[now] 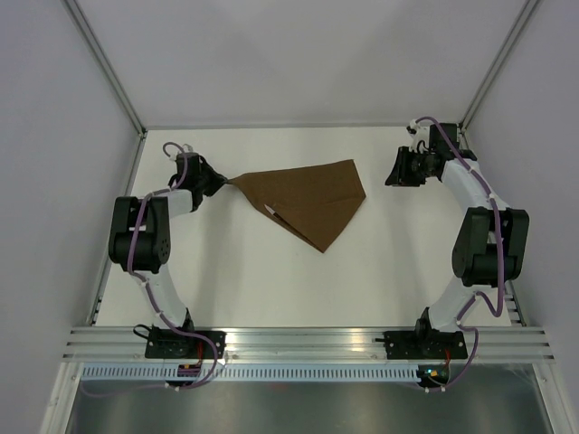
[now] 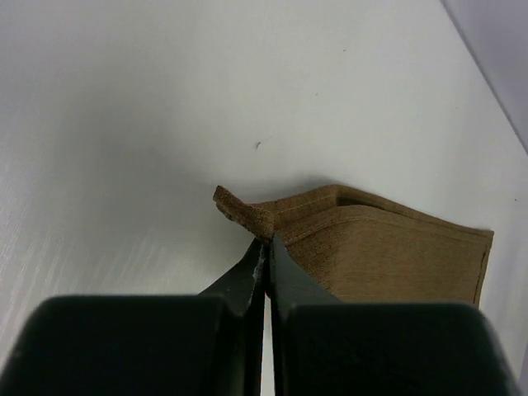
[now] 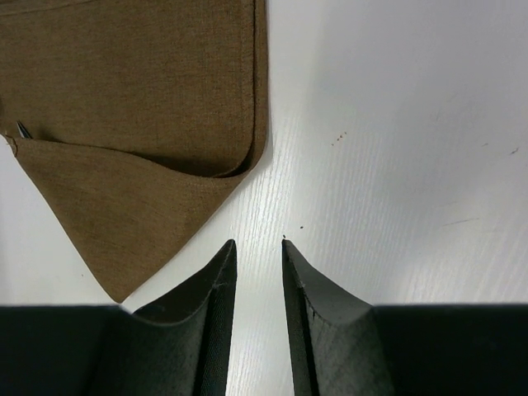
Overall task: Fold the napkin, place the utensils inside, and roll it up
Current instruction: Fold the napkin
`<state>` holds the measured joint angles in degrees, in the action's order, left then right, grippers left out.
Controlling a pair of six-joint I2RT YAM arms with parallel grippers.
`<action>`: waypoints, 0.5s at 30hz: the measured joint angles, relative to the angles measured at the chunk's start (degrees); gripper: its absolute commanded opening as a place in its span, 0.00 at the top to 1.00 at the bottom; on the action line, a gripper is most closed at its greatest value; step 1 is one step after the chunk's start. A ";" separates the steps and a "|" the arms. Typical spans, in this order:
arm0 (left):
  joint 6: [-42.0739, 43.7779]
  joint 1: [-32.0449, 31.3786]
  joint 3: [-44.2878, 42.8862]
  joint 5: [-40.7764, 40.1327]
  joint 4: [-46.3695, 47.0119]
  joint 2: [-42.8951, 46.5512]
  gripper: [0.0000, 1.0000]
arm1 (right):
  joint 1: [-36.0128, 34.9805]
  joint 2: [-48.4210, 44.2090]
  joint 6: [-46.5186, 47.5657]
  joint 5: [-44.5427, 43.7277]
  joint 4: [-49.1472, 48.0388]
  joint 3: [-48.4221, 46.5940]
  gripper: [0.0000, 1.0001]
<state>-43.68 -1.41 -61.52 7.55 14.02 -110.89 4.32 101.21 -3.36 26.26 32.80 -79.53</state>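
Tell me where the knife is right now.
In the top view the knife is tucked inside the folded napkin mid-table; only its tip shows at the fold's left edge, just right of the left fingers pinching the napkin's corner.

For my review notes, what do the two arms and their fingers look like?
Both the left arm and right arm have white links with bulky black joint housings and black bases. Thin purple cables loop along each. The left gripper and right gripper carry plain matte black fingers tapering to narrow tips. No markings visible.
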 measured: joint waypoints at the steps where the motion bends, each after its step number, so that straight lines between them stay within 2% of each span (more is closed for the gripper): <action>1: 0.26 0.00 0.96 0.02 0.61 1.27 0.97 | -0.28 0.00 0.15 -0.02 0.13 0.00 0.66; 7: 2.45 0.00 5.73 2.67 9.16 7.21 0.94 | -2.10 0.00 0.66 0.00 0.79 0.00 0.66; 15: 4.17 -2.43 6.95 19.21 22.77 7.69 0.91 | -4.66 0.00 1.53 -0.68 1.40 -0.07 0.67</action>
<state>-39.51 -3.84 -54.57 26.76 36.80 -103.20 -0.34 101.21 -1.83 25.58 34.20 -79.59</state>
